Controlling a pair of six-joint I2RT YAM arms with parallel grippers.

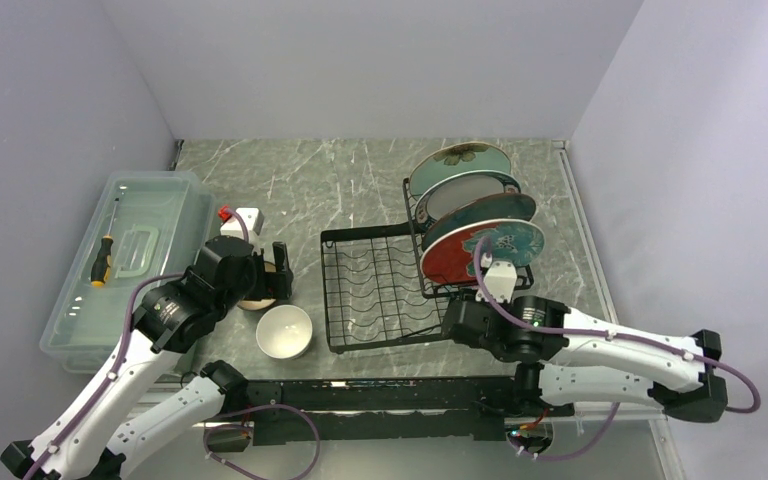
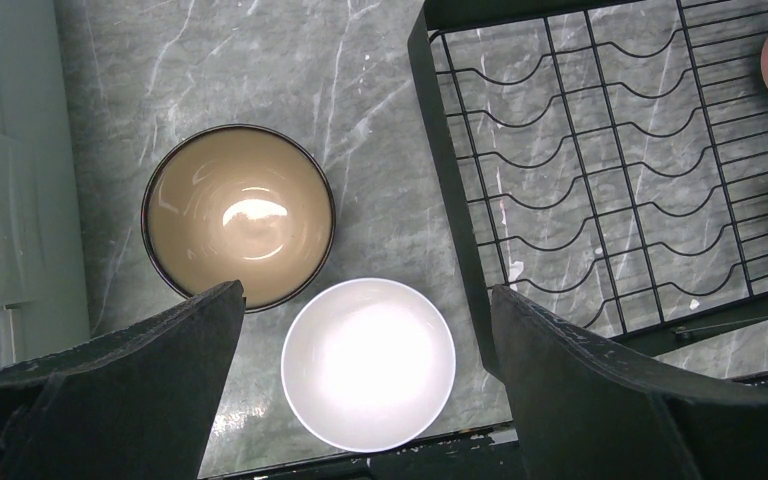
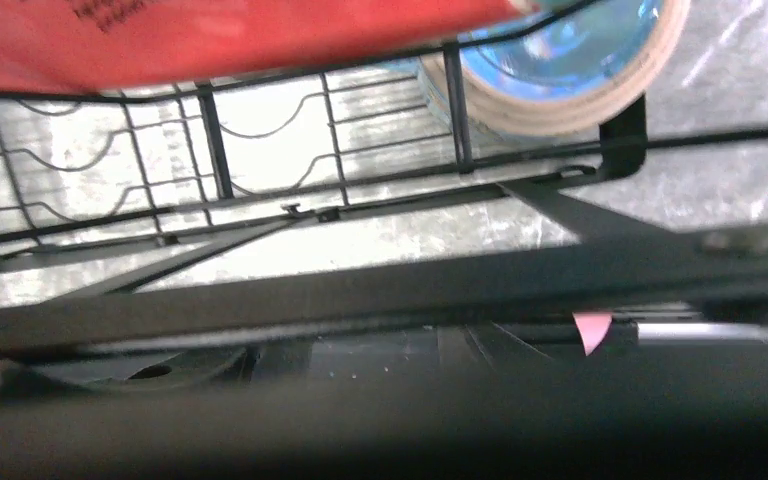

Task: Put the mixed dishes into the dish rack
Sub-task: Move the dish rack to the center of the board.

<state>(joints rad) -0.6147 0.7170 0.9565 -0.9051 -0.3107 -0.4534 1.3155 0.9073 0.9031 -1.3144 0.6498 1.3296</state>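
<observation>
1. Claw on my left [image 2: 365, 295] hangs spread wide above the counter [image 2: 360, 100].
2. Brown bowl [image 2: 238, 215] lies at its ten o'clock, white bowl [image 2: 368, 365] at six, just beside each other.
3. Best to pinch one rim without nudging the neighbour.
4. Dish rack [image 2: 610, 200] waits at two o'clock.
5. Right claw [image 1: 457, 322], at the rack's near corner: I cannot tell its spread.

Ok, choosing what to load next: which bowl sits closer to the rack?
The white bowl, nearly at the rack edge; the brown bowl sits farther from it.
</observation>
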